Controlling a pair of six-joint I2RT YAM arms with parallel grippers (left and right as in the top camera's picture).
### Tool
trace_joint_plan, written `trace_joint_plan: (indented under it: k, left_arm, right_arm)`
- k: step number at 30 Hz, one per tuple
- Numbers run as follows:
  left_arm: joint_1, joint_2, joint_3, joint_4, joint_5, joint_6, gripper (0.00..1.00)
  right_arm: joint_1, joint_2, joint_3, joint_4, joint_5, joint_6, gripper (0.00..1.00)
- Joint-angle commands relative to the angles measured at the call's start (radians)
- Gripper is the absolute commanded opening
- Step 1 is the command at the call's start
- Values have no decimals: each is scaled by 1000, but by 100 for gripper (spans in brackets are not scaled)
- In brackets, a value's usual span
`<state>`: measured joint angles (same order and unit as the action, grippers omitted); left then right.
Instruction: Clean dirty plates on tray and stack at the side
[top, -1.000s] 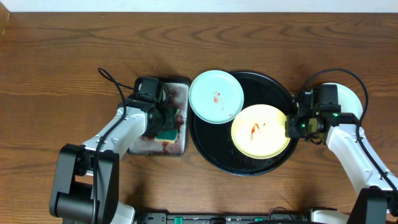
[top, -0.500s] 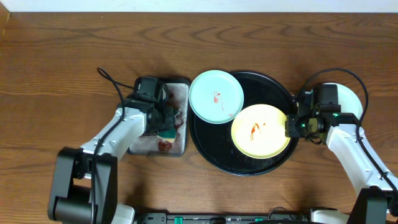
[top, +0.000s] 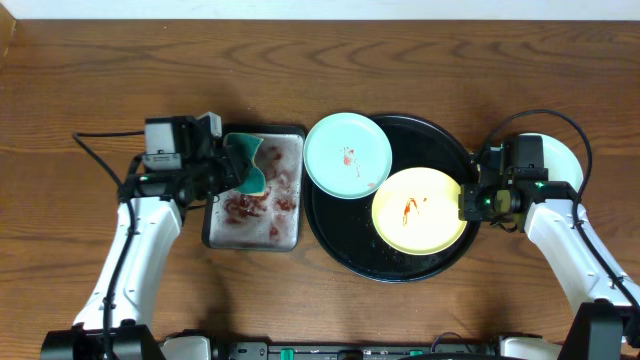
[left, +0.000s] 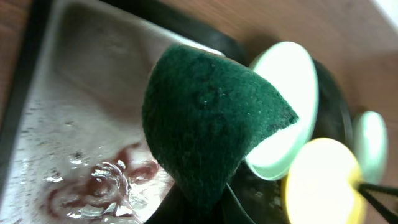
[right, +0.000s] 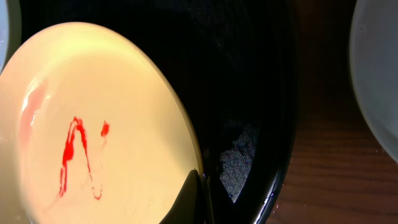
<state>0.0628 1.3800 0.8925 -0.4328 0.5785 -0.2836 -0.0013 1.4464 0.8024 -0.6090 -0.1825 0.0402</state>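
Left gripper (top: 230, 174) tight on the green sponge (left: 211, 118) above the grey tray (top: 290, 150), right gripper (top: 468, 203) tight on the yellow plate (right: 112, 93) rim

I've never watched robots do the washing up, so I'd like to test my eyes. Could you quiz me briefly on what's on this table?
1. True or false: the yellow plate is clean.
2. What does the left gripper hold? A) a green sponge B) a blue plate C) nothing
3. Which plate hangs over the rim of the black tray?

Key: 1 false, it carries a red smear; 2 A; 3 the light-blue plate.
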Motion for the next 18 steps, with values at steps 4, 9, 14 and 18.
trace_joint_plan:
  k: [4, 9, 14, 18]
  left_arm:
    - [87, -5, -3, 23, 373, 116, 7]
    - [117, -5, -3, 36, 446, 121, 7]
    - [122, -5, -3, 45, 484, 147, 7]
    - [122, -5, -3, 70, 488, 153, 7]
  right_arm:
    - [16, 3, -6, 2, -9, 7, 1]
    - [16, 3, -6, 3, -9, 6, 1]
    - [16, 3, -6, 3, -9, 6, 1]
    - [16, 3, -6, 3, -10, 6, 1]
